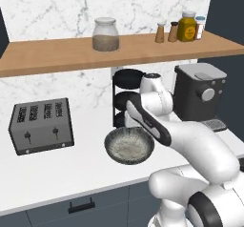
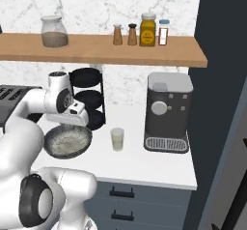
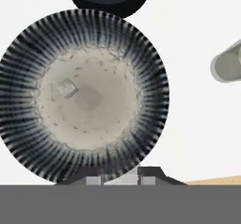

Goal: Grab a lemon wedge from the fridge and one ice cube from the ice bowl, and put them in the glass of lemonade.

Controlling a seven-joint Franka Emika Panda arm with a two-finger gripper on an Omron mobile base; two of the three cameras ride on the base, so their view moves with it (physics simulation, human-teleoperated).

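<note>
- The toaster (image 1: 42, 126) sits at the left of the left base view, on the white counter (image 1: 57, 173).
- The ice bowl (image 1: 129, 146) lies in the middle of that view, just in front of the black three-tier rack (image 1: 127, 97).
- In the hand view the ice bowl's striped rim (image 3: 141, 44) takes up the left and centre; one ice cube (image 3: 68, 87) rests left of its middle.
- The gripper (image 3: 121, 180) hangs above the bowl with its jaws drawn together; at the bottom edge of the hand view it seems to hold an ice cube, though the tips are hard to see.
- The glass of lemonade (image 2: 117, 139) stands right of the bowl, left of the coffee machine (image 2: 167, 113).
- The fridge (image 2: 224, 79) fills the right edge of the right base view.
</note>
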